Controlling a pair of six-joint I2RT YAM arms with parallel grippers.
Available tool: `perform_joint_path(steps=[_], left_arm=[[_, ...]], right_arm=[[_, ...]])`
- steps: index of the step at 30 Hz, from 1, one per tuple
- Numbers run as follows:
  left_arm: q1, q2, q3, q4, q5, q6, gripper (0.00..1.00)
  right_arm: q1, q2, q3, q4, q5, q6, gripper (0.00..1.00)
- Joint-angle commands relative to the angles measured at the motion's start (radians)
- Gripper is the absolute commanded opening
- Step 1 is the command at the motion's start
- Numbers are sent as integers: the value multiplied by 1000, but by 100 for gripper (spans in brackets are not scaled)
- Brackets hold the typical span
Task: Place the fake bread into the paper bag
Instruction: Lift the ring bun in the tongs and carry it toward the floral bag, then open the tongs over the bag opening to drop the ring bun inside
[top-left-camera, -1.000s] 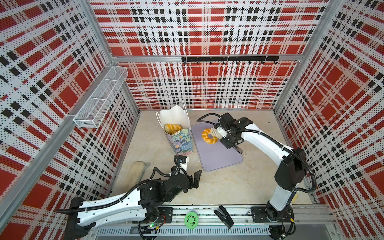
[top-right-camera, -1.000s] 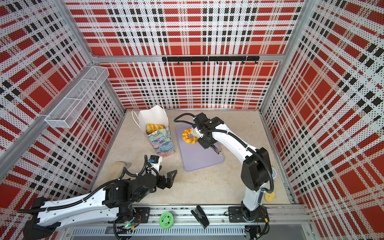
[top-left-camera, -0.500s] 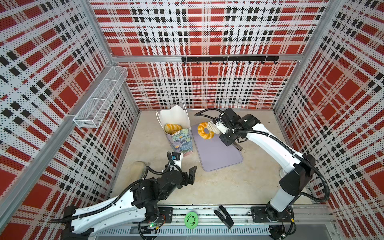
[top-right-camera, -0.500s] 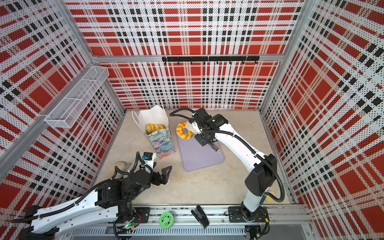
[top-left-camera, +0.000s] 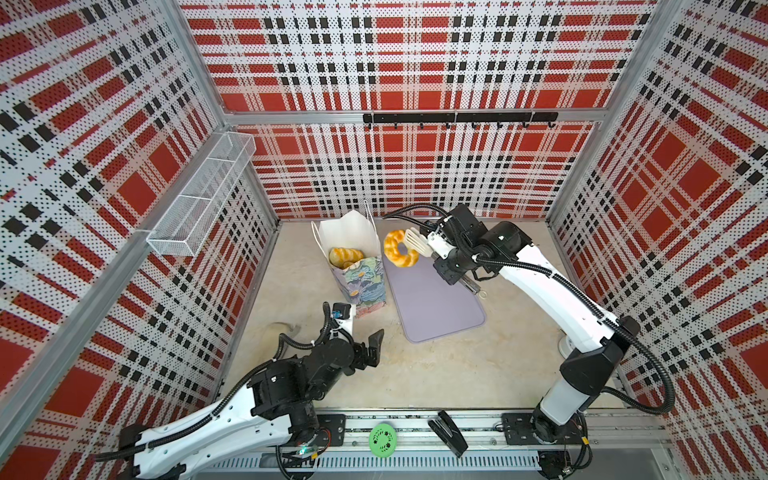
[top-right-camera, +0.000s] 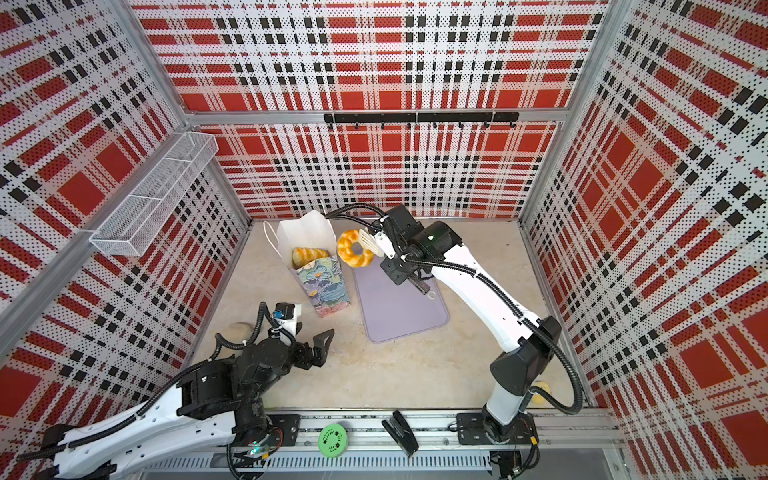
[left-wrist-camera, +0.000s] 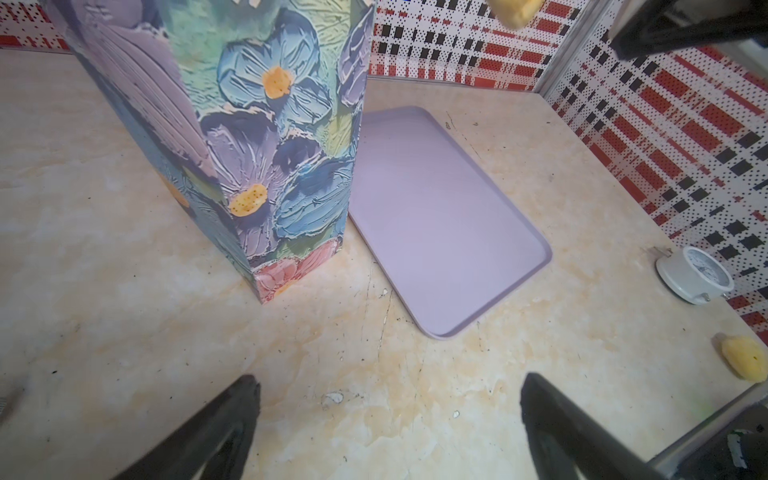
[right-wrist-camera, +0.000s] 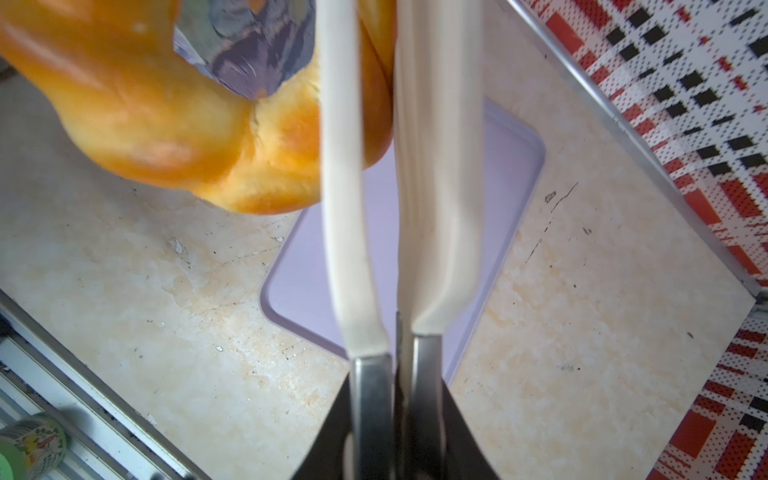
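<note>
**Ring pastry up in tongs, short of bag mouth**

Step in hand, my read: transfer leg. R gripper (right-wrist-camera: 397, 432) is clamped on the metal handles of the white silicone-tipped steel tongs (top-left-camera: 417, 243). The tong blades pinch one side of a glossy golden braided ring-shaped toy pastry (top-left-camera: 400, 248). The ring hangs off the tips, clear of the surface. The flat lavender plastic tray (top-left-camera: 436, 307) lies beneath the gripper, showing bare.

The tall paper gift bag w/ blue-green-pink painted flower print and white lining (top-left-camera: 360, 282) stands upright just beyond the tong tips, on the far side of the ring from the R gripper. The ring is beside the mouth, not over it. A striped golden toy bun (top-left-camera: 345, 255) lies inside already; I can't count any others.

L gripper (left-wrist-camera: 390, 419): jaws spread wide, holding nothing. The bag's lower corner is just ahead of it, apart.

Next move, est.: carry the tips over the opening, lower the ring past the rim, then ease the squeeze.

Materials: the paper walls look thin and creased and would prob. buckle if the rim is caught. The pastry skin looks slick and the hold is on a narrow section, so slip is poss.
</note>
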Motion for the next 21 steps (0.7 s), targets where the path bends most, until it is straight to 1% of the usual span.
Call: perform_joint_path(steps=[1, 12, 17, 21], left_arm=[[23, -29, 25, -31, -15, 11, 99], [95, -90, 29, -70, 10, 24, 99], [135, -100, 19, -77, 41, 12, 99], [162, -97, -6, -63, 85, -2, 99]], right_arm=[[27, 13, 92, 30, 28, -7, 27], [130, 156, 290, 86, 75, -21, 28], [162, 194, 307, 159, 118, -32, 28], [166, 206, 308, 210, 138, -30, 29]])
